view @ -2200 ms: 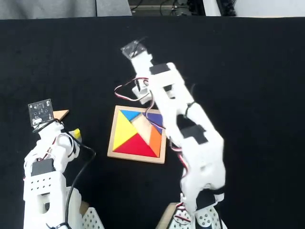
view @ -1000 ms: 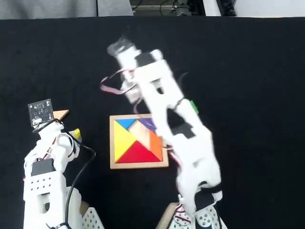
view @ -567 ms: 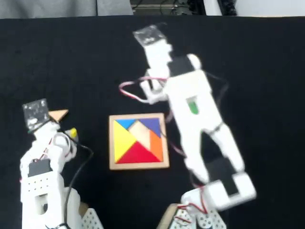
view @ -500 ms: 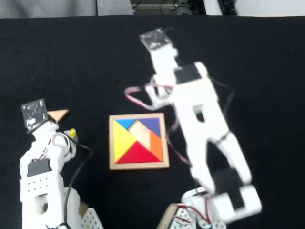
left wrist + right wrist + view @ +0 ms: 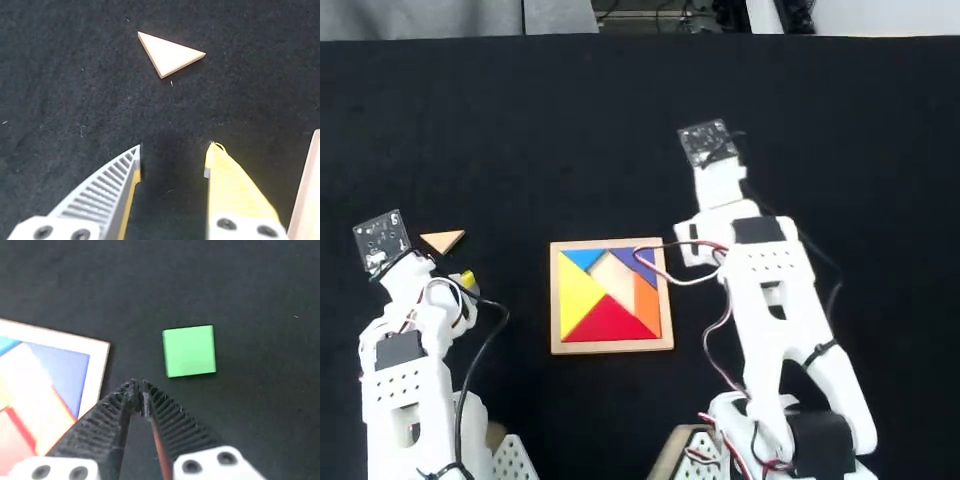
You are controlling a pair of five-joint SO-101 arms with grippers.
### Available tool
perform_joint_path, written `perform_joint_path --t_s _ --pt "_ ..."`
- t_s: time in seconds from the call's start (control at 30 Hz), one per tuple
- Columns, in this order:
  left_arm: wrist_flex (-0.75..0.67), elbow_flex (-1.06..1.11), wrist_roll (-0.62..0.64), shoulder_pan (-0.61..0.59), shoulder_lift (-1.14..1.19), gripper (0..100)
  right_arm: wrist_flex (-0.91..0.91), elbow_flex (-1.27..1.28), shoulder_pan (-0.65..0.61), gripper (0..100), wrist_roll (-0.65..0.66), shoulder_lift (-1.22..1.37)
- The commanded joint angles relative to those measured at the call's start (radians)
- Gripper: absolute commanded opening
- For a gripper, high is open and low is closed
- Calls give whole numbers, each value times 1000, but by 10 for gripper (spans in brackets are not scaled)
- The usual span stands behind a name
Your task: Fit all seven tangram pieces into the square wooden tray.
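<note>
Your right gripper [image 5: 140, 386] is pinched together beside the green square [image 5: 190, 350]; your left gripper [image 5: 172, 150] (jaws apart) faces the tan triangle [image 5: 170, 53].

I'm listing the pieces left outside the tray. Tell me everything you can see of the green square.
The green square is a thin, flat piece, plain matte green with crisp corners, probably painted wood. It lies flat and slightly turned on the black table, outside the tray and apart from its corner. Nothing touches it; the right gripper hangs shut just short of it.
</note>
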Motion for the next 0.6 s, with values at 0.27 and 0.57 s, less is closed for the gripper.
perform_joint_path --t_s 0.27,0.57 --pt "5 -21 5 91 -14 215 104 -196 40 178 23 22" --pt "5 -19 5 91 -14 215 209 -456 43 309 46 412"
